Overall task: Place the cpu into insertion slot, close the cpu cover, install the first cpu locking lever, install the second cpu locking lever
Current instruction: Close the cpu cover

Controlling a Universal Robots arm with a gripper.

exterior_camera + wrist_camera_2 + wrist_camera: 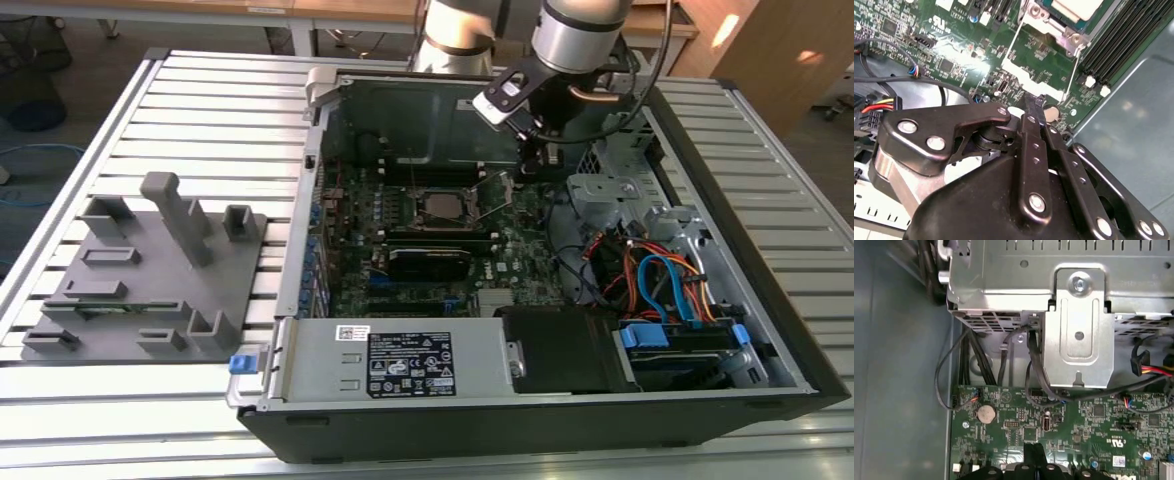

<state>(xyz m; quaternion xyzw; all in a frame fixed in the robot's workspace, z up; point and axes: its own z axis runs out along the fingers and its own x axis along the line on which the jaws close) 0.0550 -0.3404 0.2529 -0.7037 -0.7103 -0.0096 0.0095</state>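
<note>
Open computer case (534, 432) lies on slatted bench (200, 90). Cpu (438, 207) sits in insertion slot (412, 208), mid green motherboard (514, 250). Arm comes in from far side. Claw (534, 160) hangs low, just right of slot. Grey fixture (147, 270) on bench, left of case. Labelled power supply (400, 362) along near edge. Blue and orange cables (667, 285) at right.

Exterior view: from high and well back, looking down at a slant over the whole open computer case (534, 425) on the slatted desk (200, 100). Both wrist views: very near, sharing the green circuit board (1044, 60) (1079, 427) beside the black tool (1033, 105) (1034, 452); second wrist view toward the socket (1054, 25), first wrist view toward the silver drive cage (1079, 330).
</note>
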